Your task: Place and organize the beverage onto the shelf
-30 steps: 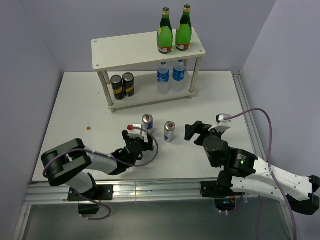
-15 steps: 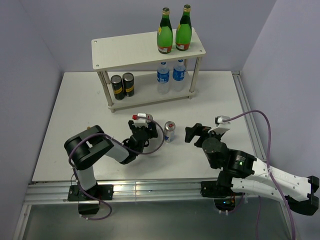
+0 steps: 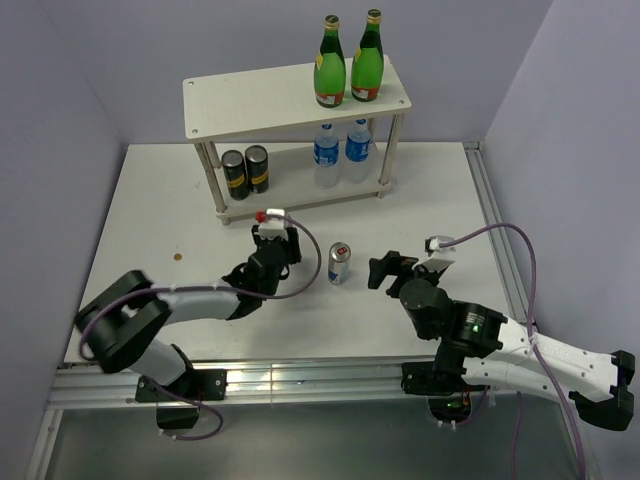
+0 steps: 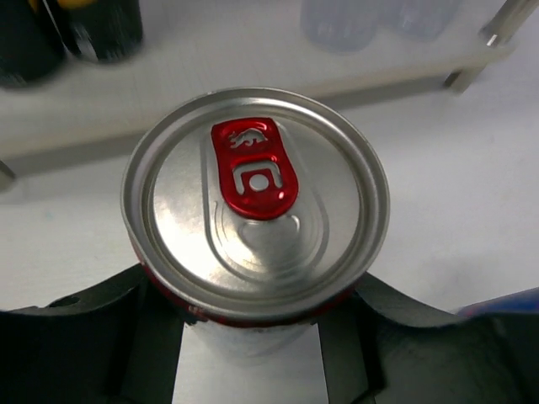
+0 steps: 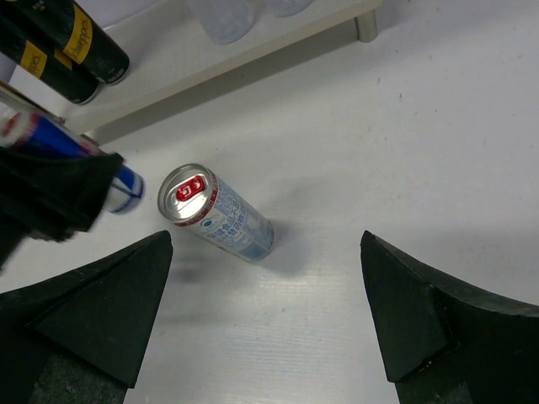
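A lab booth (bare lilac walls (image 3: 90,60), white table (image 3: 440,190), aluminium rail (image 3: 300,384)).

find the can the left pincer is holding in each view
Top external: hidden beneath the left pincer, left of centre.
Left wrist: the can fills the centre, lid up.
Right wrist: at the left edge, partly behind the pincer.
Shared landmark: the black cans on the lower tier of the shelf.

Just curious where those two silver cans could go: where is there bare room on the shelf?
On the shelf, the top board is bare left of the green bottles. Below, a gap lies between the dark cans and the water bottles. Both right ends are crowded.
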